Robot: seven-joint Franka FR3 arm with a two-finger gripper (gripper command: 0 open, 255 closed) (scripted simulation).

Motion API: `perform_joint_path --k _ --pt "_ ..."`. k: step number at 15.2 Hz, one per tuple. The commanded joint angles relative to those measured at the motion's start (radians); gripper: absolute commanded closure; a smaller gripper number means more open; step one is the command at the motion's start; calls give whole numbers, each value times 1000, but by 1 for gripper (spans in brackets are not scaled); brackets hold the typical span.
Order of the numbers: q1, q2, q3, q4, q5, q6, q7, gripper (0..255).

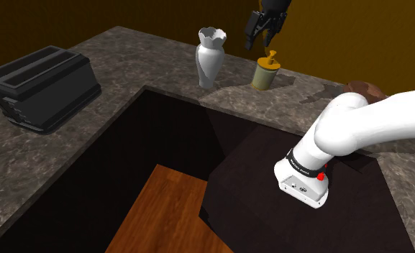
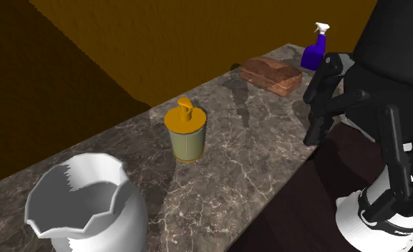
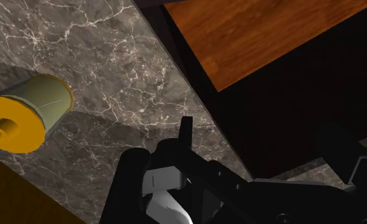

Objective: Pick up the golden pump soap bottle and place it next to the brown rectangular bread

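Fingers spread, gripper [image 1: 260, 42] hangs clear of the pump bottle [image 2: 188, 137] by the counter's [image 2: 255, 147] wall edge.
Probably light, rigid and slick: clasp the round olive body, not the golden pump [image 2: 185, 107].

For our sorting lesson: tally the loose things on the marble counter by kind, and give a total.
black toaster: 1
white vase: 1
golden pump soap bottle: 1
brown bread loaf: 1
blue spray bottle: 1
Total: 5
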Motion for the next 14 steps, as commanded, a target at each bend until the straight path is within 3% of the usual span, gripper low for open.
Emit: perform_joint_path --k 1,14 --pt "0 0 0 0 0 0 0 0" --pt "-92 130 -273 -46 -159 203 -307 0"
